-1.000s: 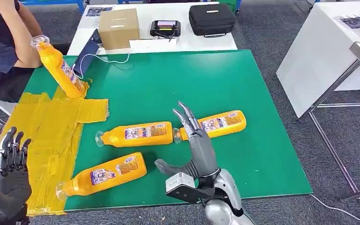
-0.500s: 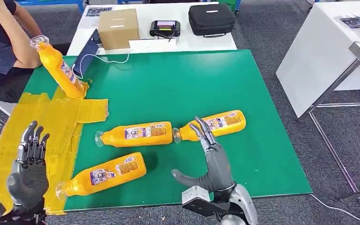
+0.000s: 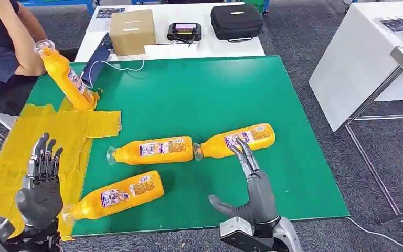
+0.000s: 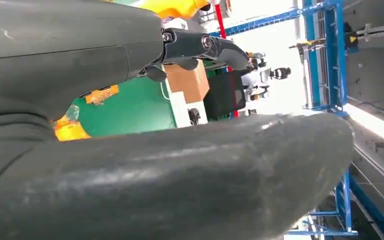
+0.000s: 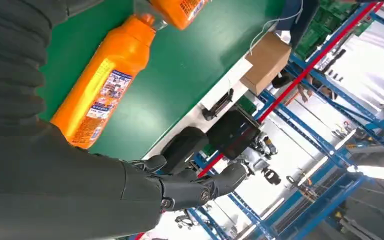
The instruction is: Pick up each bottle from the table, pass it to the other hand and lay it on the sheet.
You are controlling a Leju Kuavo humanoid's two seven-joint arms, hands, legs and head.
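Fig.: head view, w/ both wrist views. Over approx. the last second we see the right robot hand pull back toward the near edge of the green tabletop; its fingertips, earlier over the neck of the right-hand bottle, now touch or hover at that bottle's near side. Fingers spread, nothing held. The left robot hand has shifted sideways over the yellow sheet, also spread and empty. The bottles have not moved: middle bottle and near bottle lie flat, the latter w/ its neck over the sheet's edge; a fourth bottle stands on the sheet. We judge no pick-up begun yet; the right robot hand is prob. lining up a grasp.
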